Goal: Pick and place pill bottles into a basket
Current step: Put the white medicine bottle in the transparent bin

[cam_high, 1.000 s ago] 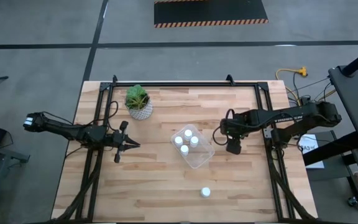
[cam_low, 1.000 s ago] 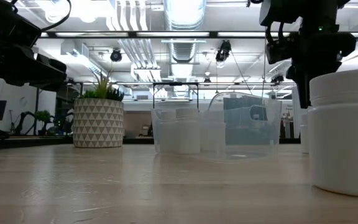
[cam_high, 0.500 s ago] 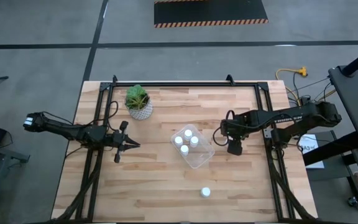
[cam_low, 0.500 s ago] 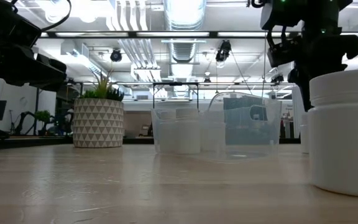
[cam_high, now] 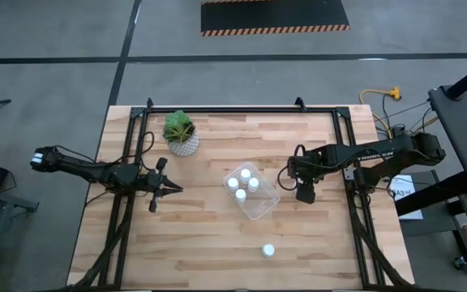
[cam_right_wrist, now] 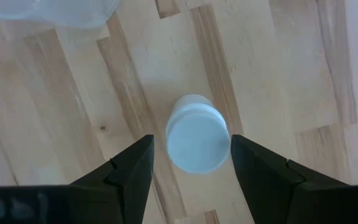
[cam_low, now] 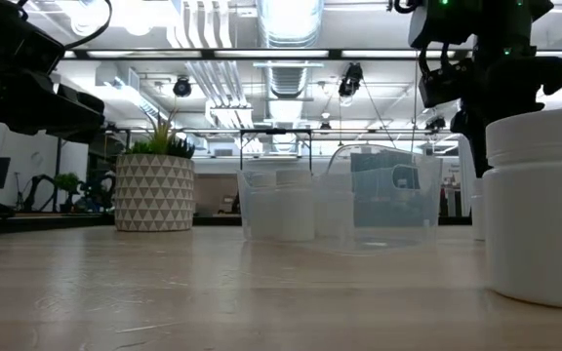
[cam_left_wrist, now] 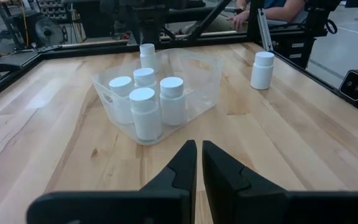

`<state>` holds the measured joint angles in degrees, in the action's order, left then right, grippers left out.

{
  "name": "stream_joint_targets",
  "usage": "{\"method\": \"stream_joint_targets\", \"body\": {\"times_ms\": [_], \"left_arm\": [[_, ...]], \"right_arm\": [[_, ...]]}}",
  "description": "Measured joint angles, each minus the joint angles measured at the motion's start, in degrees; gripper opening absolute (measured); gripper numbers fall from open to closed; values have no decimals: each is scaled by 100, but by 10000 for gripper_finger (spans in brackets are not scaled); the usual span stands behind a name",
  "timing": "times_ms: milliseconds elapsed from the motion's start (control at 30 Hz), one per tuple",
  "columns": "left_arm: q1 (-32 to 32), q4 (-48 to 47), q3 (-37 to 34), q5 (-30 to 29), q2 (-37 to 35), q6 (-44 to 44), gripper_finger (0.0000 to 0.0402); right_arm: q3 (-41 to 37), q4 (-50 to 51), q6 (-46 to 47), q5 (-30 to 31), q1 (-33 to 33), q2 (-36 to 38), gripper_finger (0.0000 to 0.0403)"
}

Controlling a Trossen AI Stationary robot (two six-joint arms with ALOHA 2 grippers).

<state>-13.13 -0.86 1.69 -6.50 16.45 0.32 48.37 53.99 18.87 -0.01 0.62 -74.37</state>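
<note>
Straddling upright bottle [cam_right_wrist: 197, 140], right hand [cam_right_wrist: 191, 163] open, clear of basket [cam_right_wrist: 55, 11] rim.

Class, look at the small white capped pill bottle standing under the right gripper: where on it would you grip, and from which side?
Grip the small white capped pill bottle across its round cap and upper body, coming straight down. It stands upright and apart from the clear plastic basket, and the right gripper is open above it, one finger on each side.
</note>
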Motion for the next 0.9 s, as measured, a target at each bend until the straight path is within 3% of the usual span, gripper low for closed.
{"method": "stream_joint_targets", "body": {"times_ms": [433, 900], "left_arm": [[0, -1, -2, 2, -2, -4, 8], [-2, -1, -2, 2, -2, -15, 8]], "right_arm": [[-202, -200, 15, -2, 1, -60, 203], [-99, -197, -237, -50, 2, -677, 203]]}}
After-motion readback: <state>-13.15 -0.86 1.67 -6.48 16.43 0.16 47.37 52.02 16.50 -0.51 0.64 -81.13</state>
